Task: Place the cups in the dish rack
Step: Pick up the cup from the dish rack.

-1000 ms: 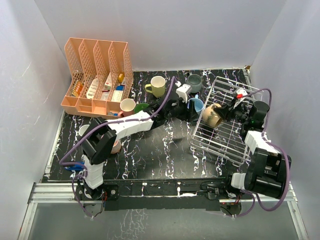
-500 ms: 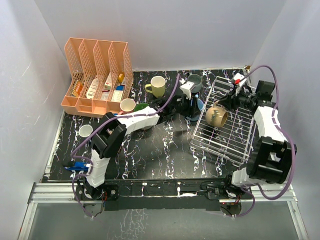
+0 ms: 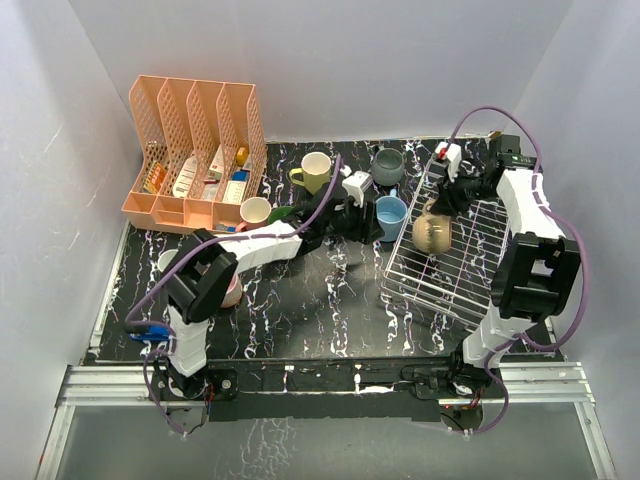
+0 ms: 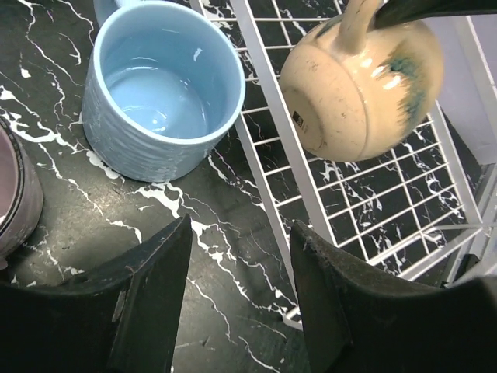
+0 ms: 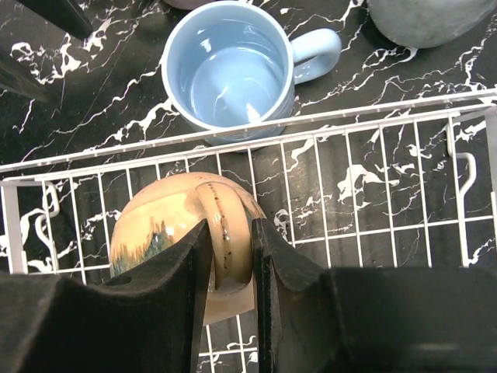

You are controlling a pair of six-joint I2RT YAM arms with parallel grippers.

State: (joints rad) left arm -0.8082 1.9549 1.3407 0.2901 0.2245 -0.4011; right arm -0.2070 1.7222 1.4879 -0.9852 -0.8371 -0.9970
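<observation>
Tan, speckled ceramic fills the middle of the right wrist view: the tan mug (image 5: 167, 225) lies on its side with its handle up, and the right gripper (image 5: 231, 233) is closed narrowly on that handle, one finger on each side. From above, this mug (image 3: 432, 233) is inside the outline of the dish rack (image 3: 455, 280), near the middle of the rack's 9 o'clock long side. I cannot tell whether it rests on the wires or hangs just over them.

The white wire rack takes up the 3 o'clock side of the black marbled desk (image 3: 330, 310). Just outside its rim, at 10 o'clock from the tan mug, the light blue mug (image 3: 391, 211) stands upright with its handle pointing away from the arm bases. At 12 o'clock from it is the grey mug (image 3: 388, 165).

The left gripper (image 3: 365, 222) sits close at 9 o'clock of the light blue mug, jaws half apart with only desk between them. A mauve mug (image 4: 15, 194) shows at the edge of its wrist view.

Further toward 9 o'clock stand a yellow-green mug (image 3: 315, 172), a pale pink mug (image 3: 256, 212) and the peach organizer (image 3: 195, 150). The left arm crosses over a green-lined mug (image 3: 283, 214).
</observation>
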